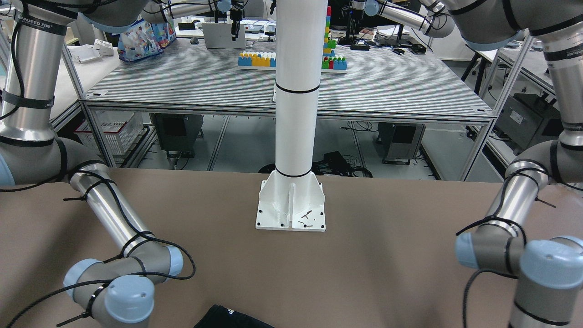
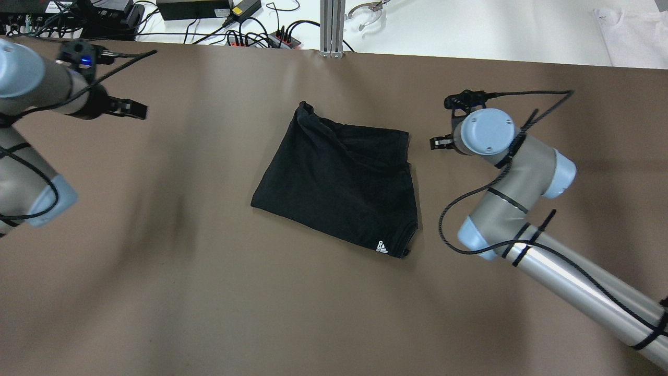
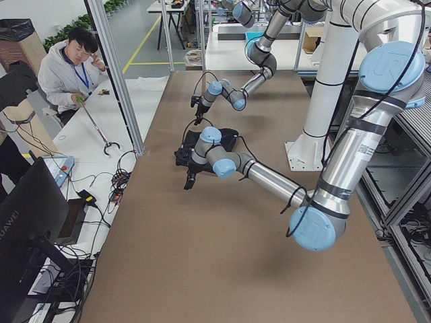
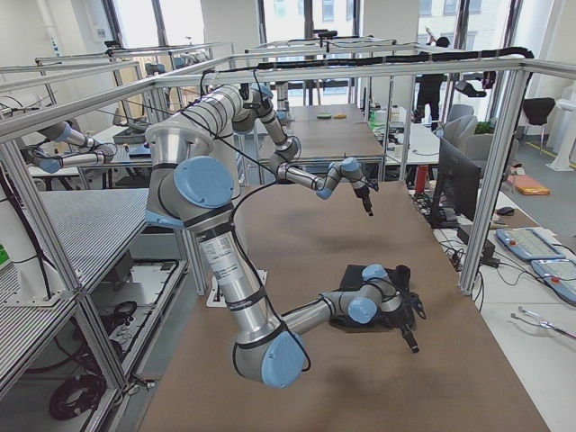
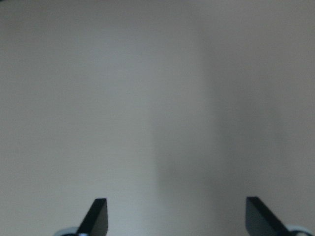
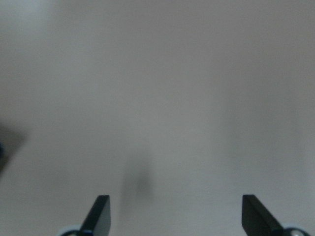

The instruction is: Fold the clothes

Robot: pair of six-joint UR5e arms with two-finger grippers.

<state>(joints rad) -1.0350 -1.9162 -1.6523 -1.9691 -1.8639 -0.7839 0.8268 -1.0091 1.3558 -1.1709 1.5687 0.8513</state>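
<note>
A black garment point(image 2: 339, 183) lies on the worktop point(image 2: 156, 271) between the left gripper point(image 5: 177, 216) and right gripper point(image 6: 174, 211), both spread wide, holding nothing.

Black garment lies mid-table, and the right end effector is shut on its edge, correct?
Not quite: the right end effector is open and holds nothing, over bare table in the right wrist view. The black garment does lie mid-table.

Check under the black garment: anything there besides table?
The black garment lies loosely flat on the brown table, with bare tabletop showing all round it. Nothing pokes out at its edges. Whatever is directly beneath is covered by the fabric and cannot be seen.
</note>
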